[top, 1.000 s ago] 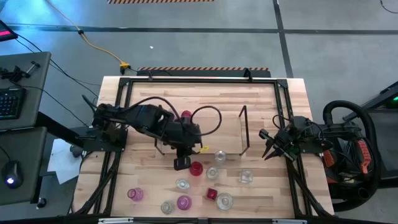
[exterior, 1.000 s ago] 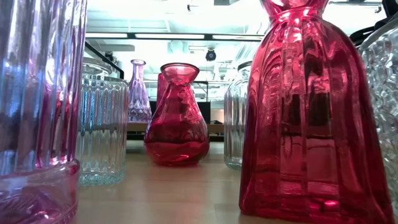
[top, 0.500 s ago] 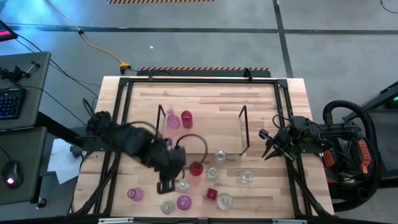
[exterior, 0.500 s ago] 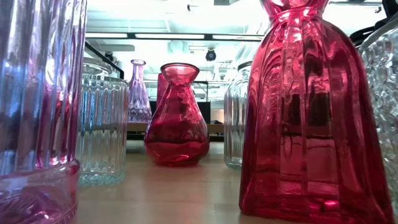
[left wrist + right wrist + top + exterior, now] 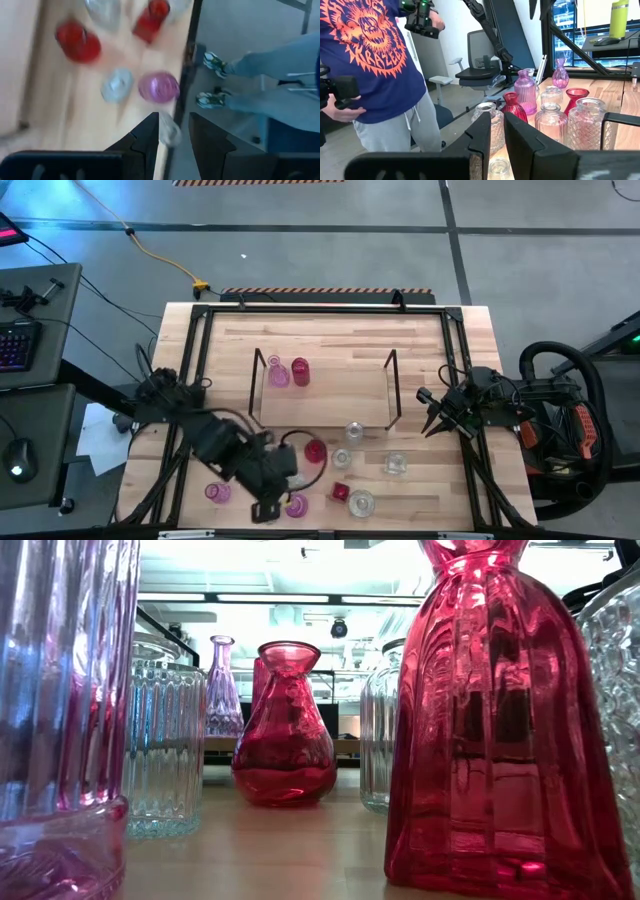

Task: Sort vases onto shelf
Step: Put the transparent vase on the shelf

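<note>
Shelf (image 5: 325, 395): light board with dark wire ends, mid-table, holding two pink vases (image 5: 289, 372) at its 9 o'clock end, same as a second ago.
Table (image 5: 425, 340): wooden top under a black frame, both arms over it.
Left arm: big swing! It was over the shelf's near edge a second ago; now it's stretched down to the table's near edge.
Right arm: unmoved at the 3 o'clock edge.
Person (image 5: 375, 60): stands off the table's near edge in a blue printed shirt and grey trousers.
Loose vases (image 5: 345, 465): red, pink and clear ones clustered at 6 o'clock of the shelf, none shifted.
Left gripper (image 5: 265, 509): hovering by the clear vase (image 5: 270, 513) and pink vase (image 5: 296, 505) at the near edge, fingers slightly parted, nothing pinched.
Right gripper (image 5: 430, 421): fingers slightly apart, empty.
</note>
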Controlling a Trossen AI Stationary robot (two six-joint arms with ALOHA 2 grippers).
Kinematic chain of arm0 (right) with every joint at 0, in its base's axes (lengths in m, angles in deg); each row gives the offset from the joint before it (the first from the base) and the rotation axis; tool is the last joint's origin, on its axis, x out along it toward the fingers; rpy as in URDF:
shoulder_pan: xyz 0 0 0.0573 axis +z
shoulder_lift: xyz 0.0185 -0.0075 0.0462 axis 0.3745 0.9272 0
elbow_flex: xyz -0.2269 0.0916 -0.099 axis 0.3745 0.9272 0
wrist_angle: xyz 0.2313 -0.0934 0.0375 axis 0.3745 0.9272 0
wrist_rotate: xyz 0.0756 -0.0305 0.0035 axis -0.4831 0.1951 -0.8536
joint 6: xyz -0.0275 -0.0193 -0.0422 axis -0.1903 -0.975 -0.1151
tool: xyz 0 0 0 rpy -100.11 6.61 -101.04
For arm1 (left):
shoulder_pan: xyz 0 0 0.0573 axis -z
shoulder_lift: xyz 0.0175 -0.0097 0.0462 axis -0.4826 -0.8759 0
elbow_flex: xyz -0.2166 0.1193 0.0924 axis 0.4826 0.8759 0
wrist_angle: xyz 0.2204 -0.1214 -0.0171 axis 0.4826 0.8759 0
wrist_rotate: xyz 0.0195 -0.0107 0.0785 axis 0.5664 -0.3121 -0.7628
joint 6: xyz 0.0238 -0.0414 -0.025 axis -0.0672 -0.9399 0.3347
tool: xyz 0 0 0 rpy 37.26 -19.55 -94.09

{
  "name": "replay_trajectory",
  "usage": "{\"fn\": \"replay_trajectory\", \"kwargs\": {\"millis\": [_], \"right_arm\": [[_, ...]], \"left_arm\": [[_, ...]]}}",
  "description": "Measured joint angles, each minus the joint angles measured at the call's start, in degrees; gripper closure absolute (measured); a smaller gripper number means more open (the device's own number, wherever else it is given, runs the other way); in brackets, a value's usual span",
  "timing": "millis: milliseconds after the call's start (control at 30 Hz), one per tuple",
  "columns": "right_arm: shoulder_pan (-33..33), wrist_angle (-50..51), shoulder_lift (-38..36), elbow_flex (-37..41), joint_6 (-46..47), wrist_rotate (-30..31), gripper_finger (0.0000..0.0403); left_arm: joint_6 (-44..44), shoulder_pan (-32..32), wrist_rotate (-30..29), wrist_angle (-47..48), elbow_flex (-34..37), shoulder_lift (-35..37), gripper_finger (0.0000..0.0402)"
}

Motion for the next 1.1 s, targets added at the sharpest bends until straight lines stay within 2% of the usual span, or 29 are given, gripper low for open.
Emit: {"fn": "replay_trajectory", "kwargs": {"millis": [367,633,700,867,1100], "right_arm": [[0.00,0.00,0.00,0.00,0.00,-0.01,0.0355],[0.02,0.00,0.00,0.00,0.00,0.00,0.0355],[0.00,0.00,0.00,0.02,0.00,-0.01,0.0355],[0.02,-0.02,0.06,-0.01,0.00,0.00,0.0355],[0.00,0.00,0.02,0.00,0.00,0.00,0.0355]], "left_arm": [[18.47,-15.68,-3.91,-3.45,-0.01,-0.33,0.0304],[27.40,-25.55,-4.90,-3.43,-7.58,0.63,0.0304],[27.59,-27.18,-6.31,-3.06,-9.80,1.13,0.0304],[25.85,-30.18,-11.46,-3.42,-9.18,6.10,0.0304],[21.83,-31.18,-18.74,-3.01,-9.18,13.16,0.0304]]}}
